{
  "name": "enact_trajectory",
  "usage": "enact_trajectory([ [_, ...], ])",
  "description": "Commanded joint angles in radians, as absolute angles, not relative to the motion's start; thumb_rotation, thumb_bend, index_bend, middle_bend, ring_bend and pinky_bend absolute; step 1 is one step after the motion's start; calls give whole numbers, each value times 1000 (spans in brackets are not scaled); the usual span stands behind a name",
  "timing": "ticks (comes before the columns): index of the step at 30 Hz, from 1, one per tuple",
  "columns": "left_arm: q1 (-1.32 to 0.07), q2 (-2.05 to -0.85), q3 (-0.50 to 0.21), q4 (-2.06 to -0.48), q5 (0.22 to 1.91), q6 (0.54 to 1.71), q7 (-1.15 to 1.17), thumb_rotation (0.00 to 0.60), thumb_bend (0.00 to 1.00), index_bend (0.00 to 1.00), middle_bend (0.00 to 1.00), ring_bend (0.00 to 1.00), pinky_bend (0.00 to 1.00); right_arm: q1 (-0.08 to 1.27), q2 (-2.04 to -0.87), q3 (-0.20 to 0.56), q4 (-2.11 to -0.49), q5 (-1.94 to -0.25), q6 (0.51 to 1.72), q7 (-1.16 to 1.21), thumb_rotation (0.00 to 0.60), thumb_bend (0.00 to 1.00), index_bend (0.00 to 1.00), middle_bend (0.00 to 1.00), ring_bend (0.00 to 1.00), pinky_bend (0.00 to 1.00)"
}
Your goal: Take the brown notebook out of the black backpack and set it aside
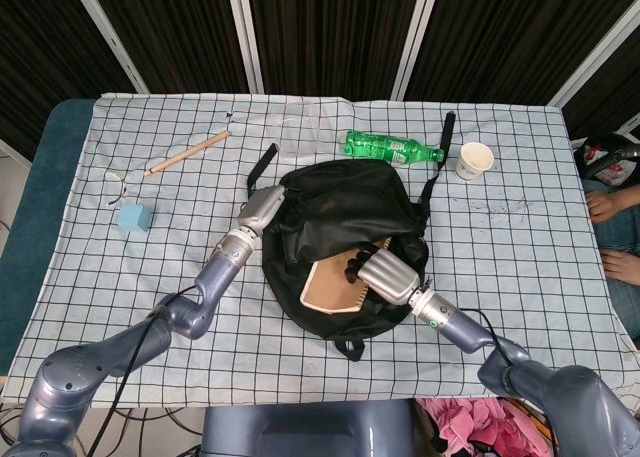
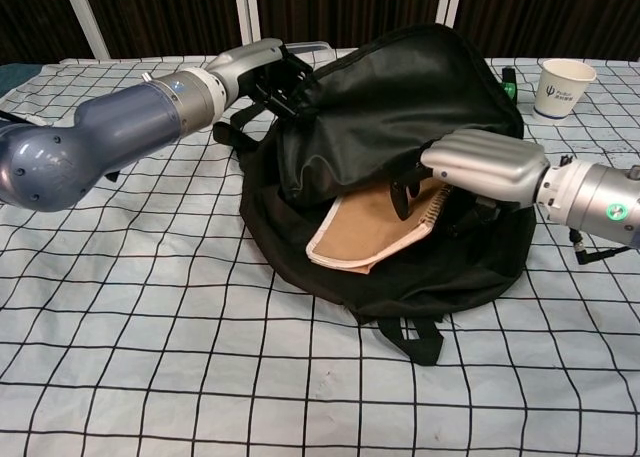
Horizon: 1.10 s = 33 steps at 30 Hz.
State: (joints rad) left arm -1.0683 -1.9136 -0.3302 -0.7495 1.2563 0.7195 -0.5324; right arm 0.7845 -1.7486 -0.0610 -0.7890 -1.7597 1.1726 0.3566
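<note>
From the head view, the soft black fabric backpack (image 1: 340, 239) lies mid-desk; the left hand (image 1: 262, 209) grips its flap. In the chest view, the right hand (image 2: 470, 172) pinches the brown spiral-bound notebook (image 2: 362, 229), half out. Extraction step; next needs pulling clear.

table (image 1: 80, 267): checked cloth | behind: dark panels (image 1: 330, 32), pale frames | light: even

Head cam high, looks down; chest cam low, close; both share backpack (image 1: 340, 242)
</note>
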Motion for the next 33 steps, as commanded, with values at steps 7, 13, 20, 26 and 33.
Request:
enact_trajectory([
  [7,-1060,-1900,-322,-772,1252,713,-503,600,338,585,593,414,401,750,-1700,-43,-849,-1733,1238,397,600,480,801,606,457,276],
  [13,-1053,-1894,-314,-780,1255,718,-486,600,338,585,593,414,401,726,-1667,-26,-900,-1719,1294,423,600,473,823,626,467,282],
  [20,-1040,-1886,-306,-779,1261,728,-486,600,338,585,593,414,400,682,-1577,-11,-1017,-1718,1396,443,600,465,827,628,467,293],
  [26,-1029,-1886,-301,-772,1259,733,-480,600,338,581,590,414,400,629,-1429,19,-1207,-1666,1447,489,600,466,826,628,466,321],
  [33,-1020,-1883,-288,-781,1272,736,-481,600,338,580,590,414,400,575,-1248,58,-1395,-1615,1485,534,600,467,827,634,466,321],
])
